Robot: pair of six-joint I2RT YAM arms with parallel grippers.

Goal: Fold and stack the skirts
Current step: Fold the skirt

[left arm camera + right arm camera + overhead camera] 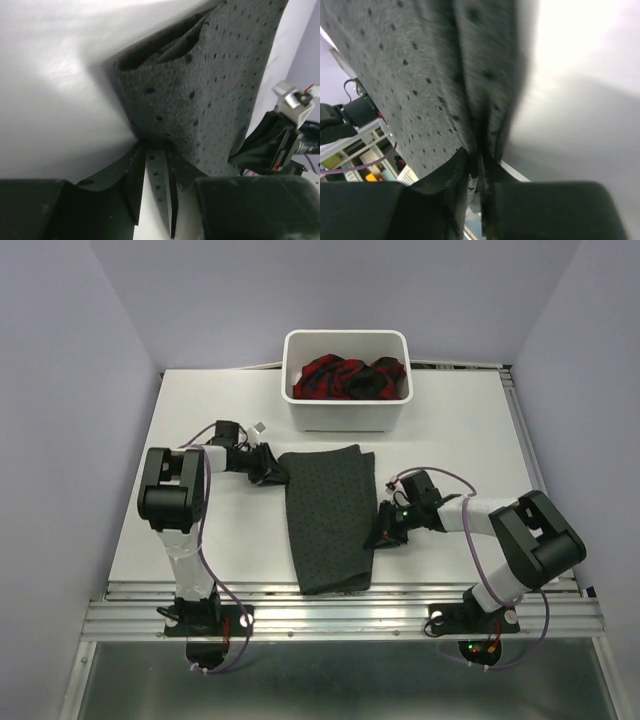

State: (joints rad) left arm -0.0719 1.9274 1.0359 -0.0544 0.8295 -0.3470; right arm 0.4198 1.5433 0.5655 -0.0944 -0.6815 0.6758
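- On the white surface [450, 430], midway across: dark charcoal grey dotted cloth skirt [330, 520] lies mostly flat, long side running near to far.
- At its far-left corner: left pincer [272, 472], jaws clamped on the cloth edge, fabric bunched up at the grip.
- At its right edge: right pincer [383, 530], jaws nearly together, pinching a fold of the same skirt.
- At the far edge: red-and-navy plaid cloth skirt [345, 378] crumpled inside the white plastic tub [345, 420], apart from the grey one.

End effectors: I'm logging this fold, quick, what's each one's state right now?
Left end effector: closed on the grey skirt edge.
Right end effector: closed on the grey skirt too.
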